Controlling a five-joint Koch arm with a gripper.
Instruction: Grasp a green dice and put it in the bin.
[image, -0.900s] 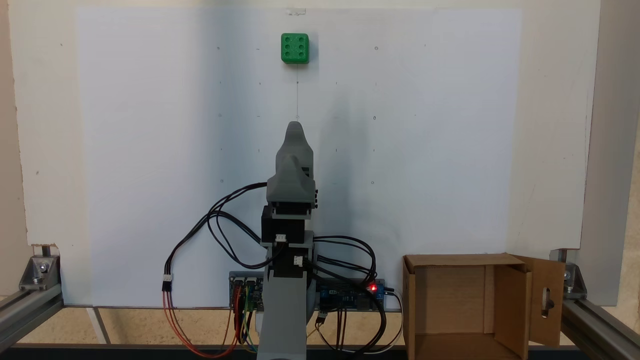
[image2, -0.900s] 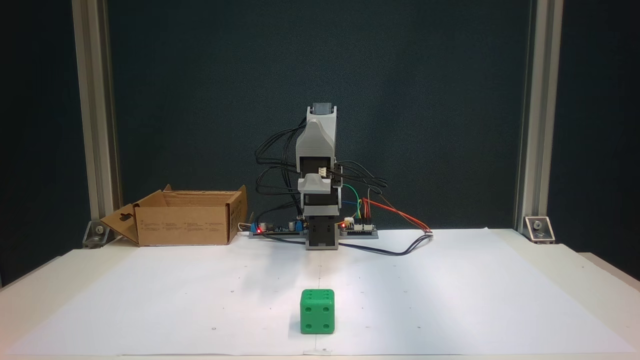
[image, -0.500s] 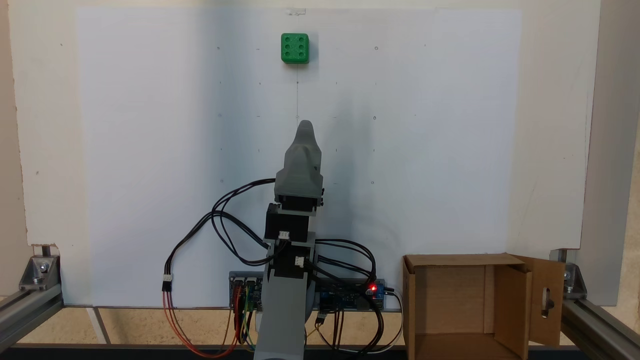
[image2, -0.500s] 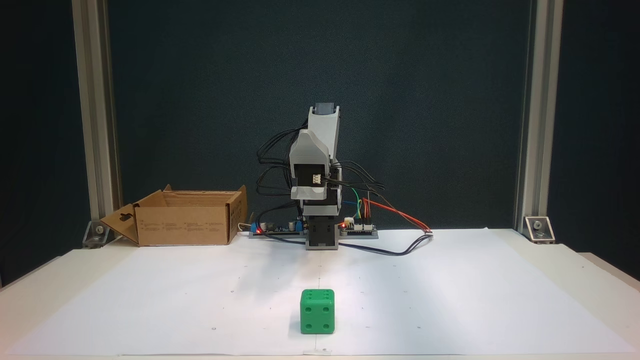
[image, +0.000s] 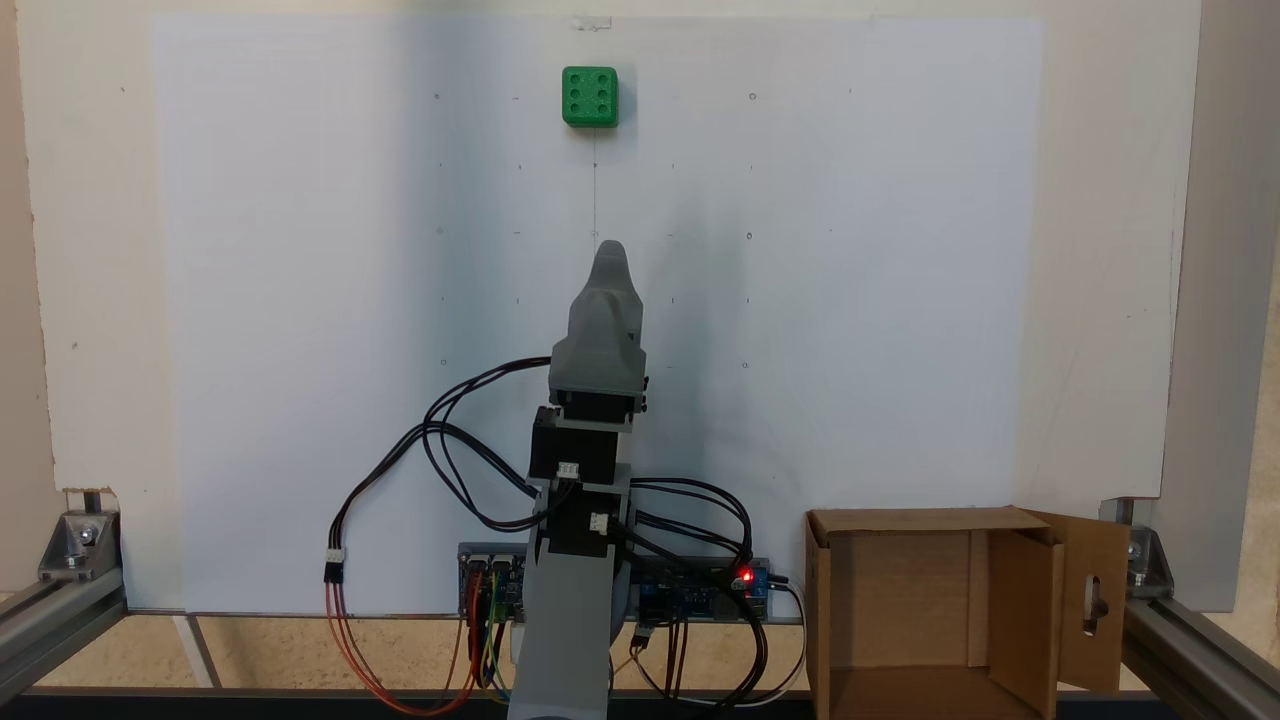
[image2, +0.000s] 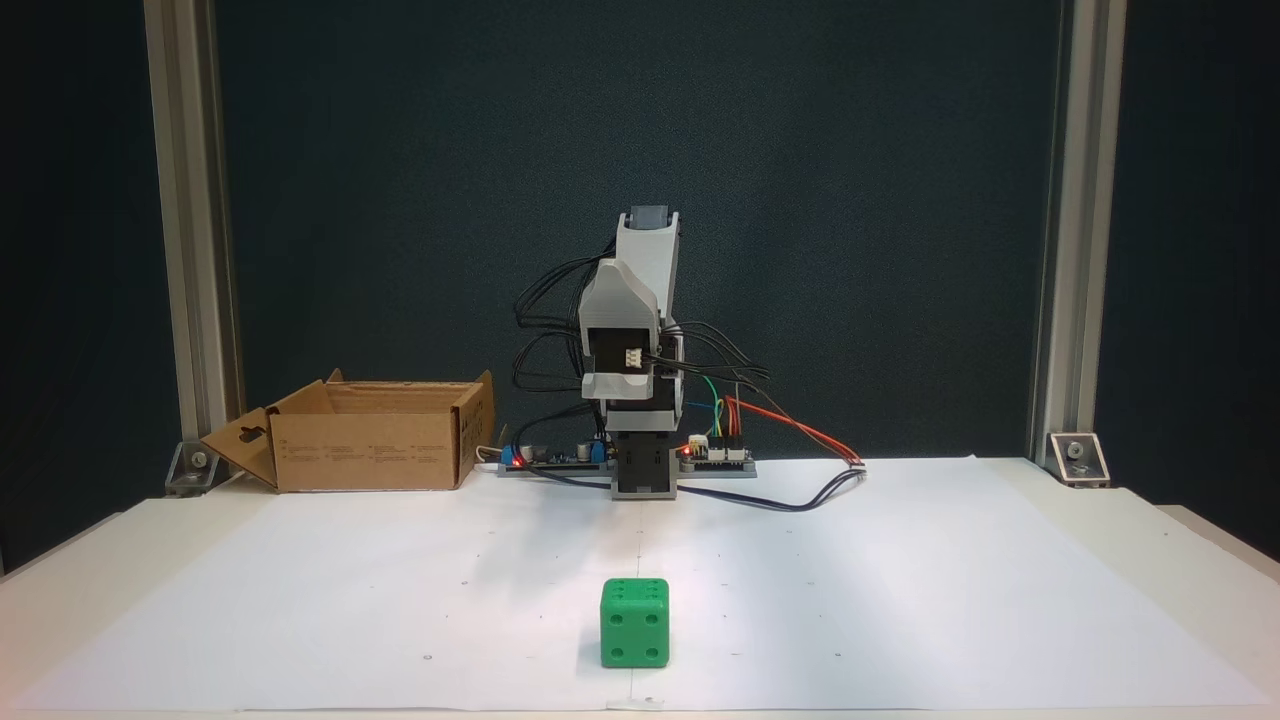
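Observation:
The green dice (image: 590, 96) sits alone on the white paper, at the end farthest from the arm's base; it also appears as the green dice (image2: 634, 622) close to the paper's front edge. My gripper (image: 609, 252) is a grey folded shape held above the paper's middle, well short of the dice. Only one tip shows, so its jaws cannot be read. Beside the arm's base stands the bin (image: 910, 519), an open brown cardboard box with a slotted flap, seen at the back left as the bin (image2: 365, 450).
Circuit boards (image: 700, 590) and looping cables (image: 440, 460) crowd the arm's base. Aluminium frame posts (image2: 190, 250) rise at the table's back corners. The white paper (image: 300, 300) lies flat around the dice.
Since 0.9 s ago the arm has swung slightly, shifting the gripper a little sideways and toward the dice. It has held still over the last half second. Dice and bin have not moved.

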